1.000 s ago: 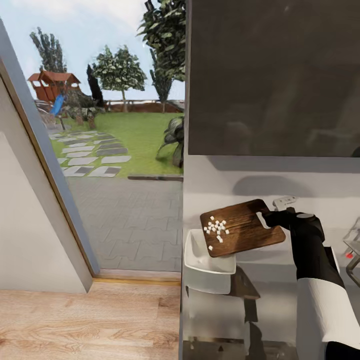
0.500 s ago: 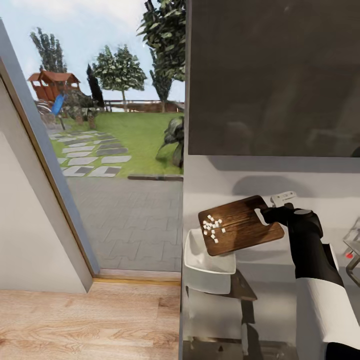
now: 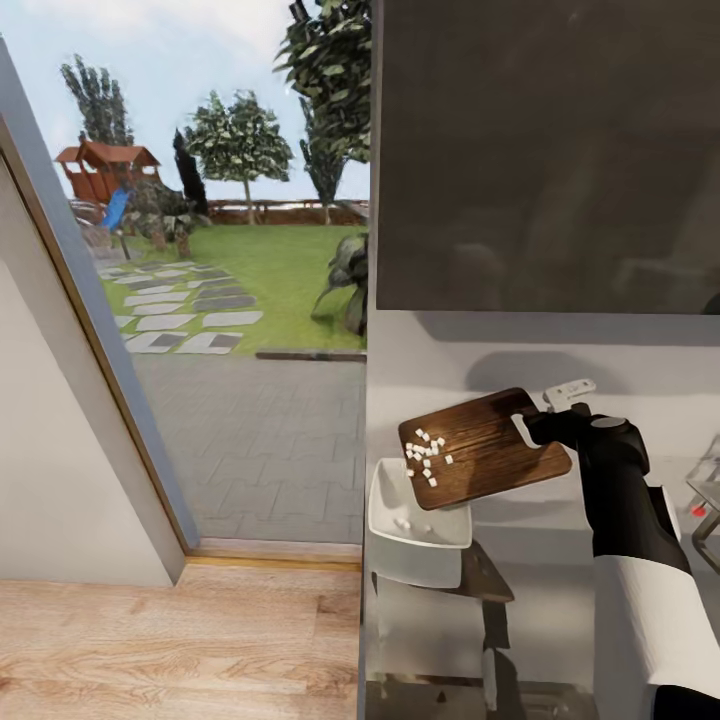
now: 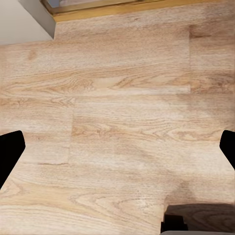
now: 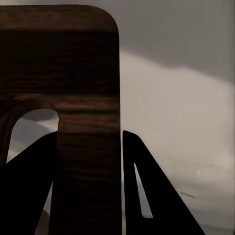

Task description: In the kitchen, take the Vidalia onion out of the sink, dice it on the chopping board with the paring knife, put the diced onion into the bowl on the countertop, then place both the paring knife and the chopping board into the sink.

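The brown wooden chopping board (image 3: 485, 447) hangs tilted above the countertop (image 3: 560, 560), its low end over the white bowl (image 3: 392, 512). My right gripper (image 3: 545, 425) is shut on the board's handle end. In the right wrist view the board (image 5: 88, 73) runs between the two dark fingers (image 5: 156, 196). Small white pieces of diced onion (image 3: 425, 455) cluster near the board's low edge, and a few lie in the bowl. My left gripper (image 4: 117, 147) hangs open over the wood floor. I cannot make out the paring knife. A corner of the sink (image 3: 706, 478) shows at the right edge.
The bowl stands at the countertop's left end, right by the drop to the light wood floor (image 3: 180, 640). A dark wall cabinet (image 3: 550, 150) hangs above the counter. A glass door (image 3: 230, 300) to the left looks onto a garden. The tap's red-tipped lever (image 3: 698, 511) is by the sink.
The board has lifted and tilted a little more toward the bowl. The diced onion has slid toward the low edge, and a few pieces have dropped into the bowl.
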